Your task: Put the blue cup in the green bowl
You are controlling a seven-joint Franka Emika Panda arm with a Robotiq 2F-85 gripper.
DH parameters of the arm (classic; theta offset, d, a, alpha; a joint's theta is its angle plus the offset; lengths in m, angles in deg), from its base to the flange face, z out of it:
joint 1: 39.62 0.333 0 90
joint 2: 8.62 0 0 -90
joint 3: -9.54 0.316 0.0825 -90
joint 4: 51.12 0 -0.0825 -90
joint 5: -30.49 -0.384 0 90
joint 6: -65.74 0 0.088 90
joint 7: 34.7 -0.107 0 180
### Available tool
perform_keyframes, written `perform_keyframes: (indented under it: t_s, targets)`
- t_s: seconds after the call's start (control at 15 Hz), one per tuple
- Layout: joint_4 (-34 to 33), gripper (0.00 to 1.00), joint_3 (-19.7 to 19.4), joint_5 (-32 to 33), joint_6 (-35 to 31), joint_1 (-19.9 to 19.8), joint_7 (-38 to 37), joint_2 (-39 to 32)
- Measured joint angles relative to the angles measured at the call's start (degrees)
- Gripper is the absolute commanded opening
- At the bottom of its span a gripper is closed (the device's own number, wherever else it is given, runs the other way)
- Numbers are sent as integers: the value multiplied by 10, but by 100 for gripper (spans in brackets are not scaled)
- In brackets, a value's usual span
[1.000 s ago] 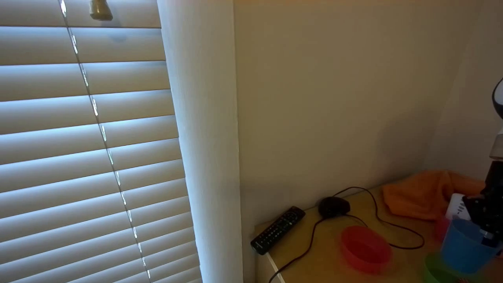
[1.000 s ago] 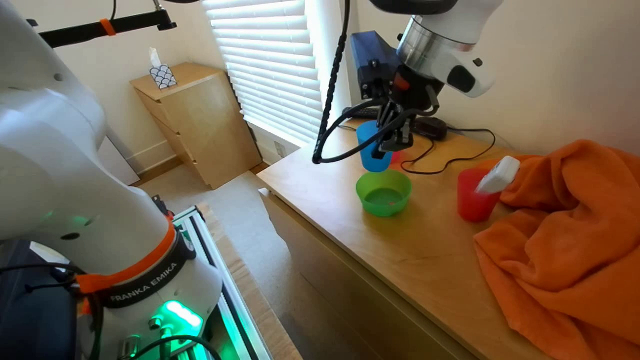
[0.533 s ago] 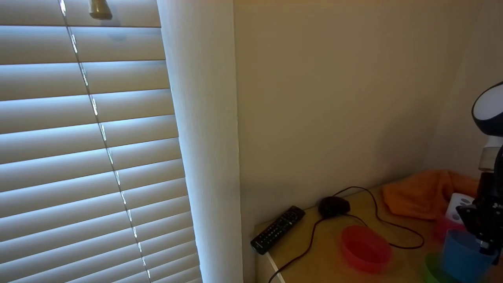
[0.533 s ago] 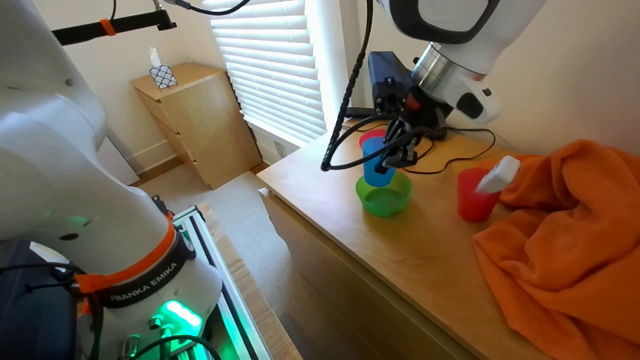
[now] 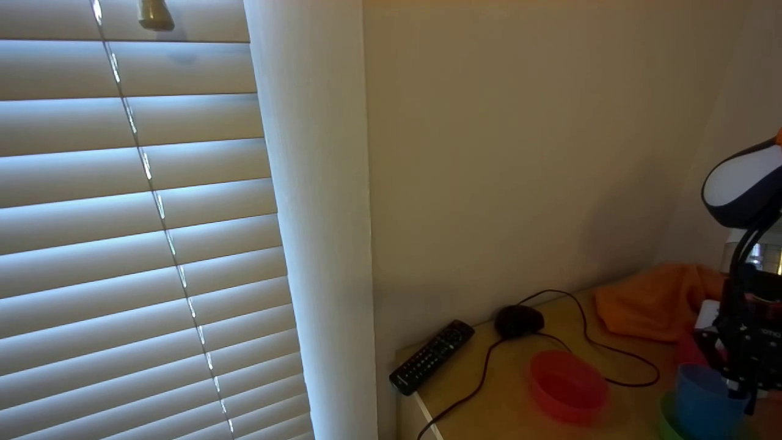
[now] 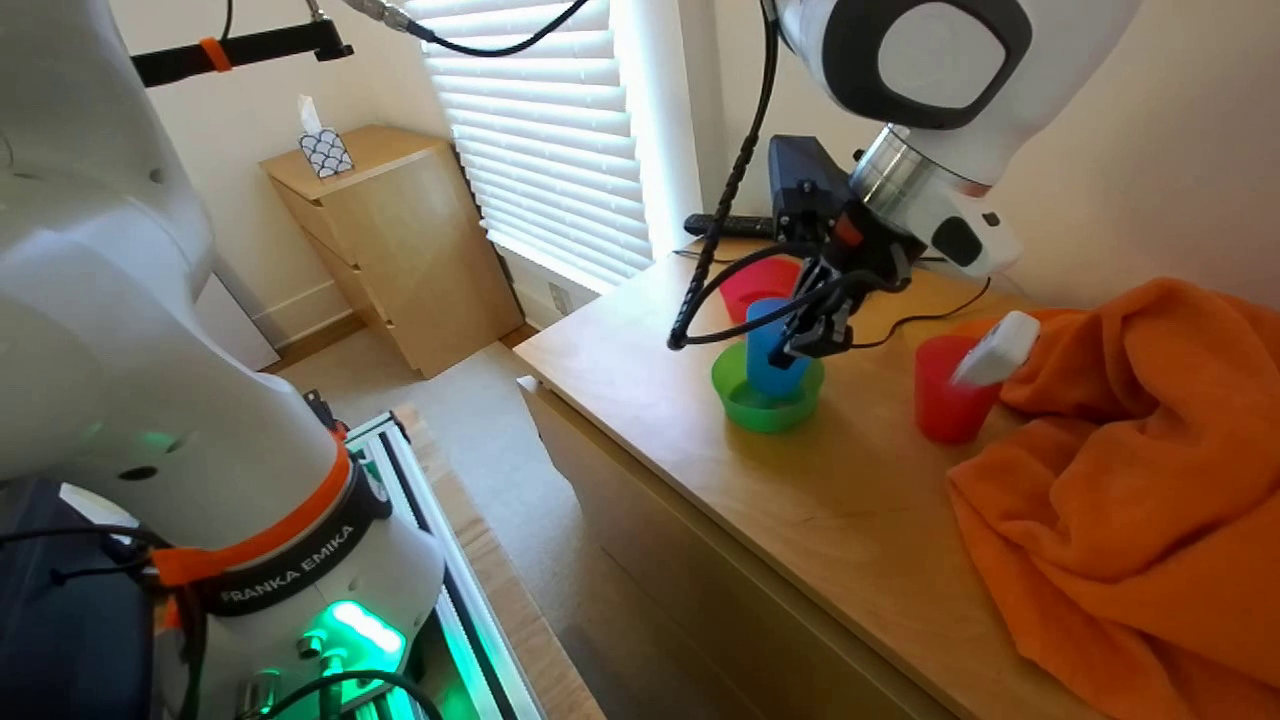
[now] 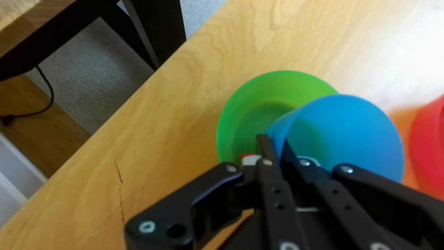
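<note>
My gripper [image 7: 276, 147] is shut on the wall of the light-blue cup [image 7: 350, 135], one finger inside and one outside. The cup is upright to slightly tilted. In an exterior view the blue cup [image 6: 766, 335] has its lower end within the green bowl [image 6: 740, 398], below the far rim; I cannot tell whether it touches the bottom. The gripper [image 6: 788, 358] is at the cup's near right side. In the wrist view the green bowl [image 7: 241, 100] is partly covered by cup and fingers. The cup [image 5: 705, 400] and bowl [image 5: 667, 421] also show at an exterior view's lower right.
A pink-red shallow dish [image 6: 752, 285] stands behind the bowl. To the right are a red cup [image 6: 940, 400] holding a white object [image 6: 1000, 348] and an orange cloth [image 6: 1150, 480]. A remote [image 5: 432, 357] and a corded mouse [image 5: 518, 321] lie by the wall.
The gripper has moved down and across with the blue cup, from above and behind the green bowl to inside its rim. The bowl and other objects have not moved.
</note>
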Motion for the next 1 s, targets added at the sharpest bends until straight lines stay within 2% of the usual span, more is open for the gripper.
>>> perform_keyframes:
  t_s: [0.47, 1.0]
  targets:
    - [-18, 1, 7, 6, 0, 20, -46, -32]
    - [-17, 1, 6, 14, 14, 23, -95, -28]
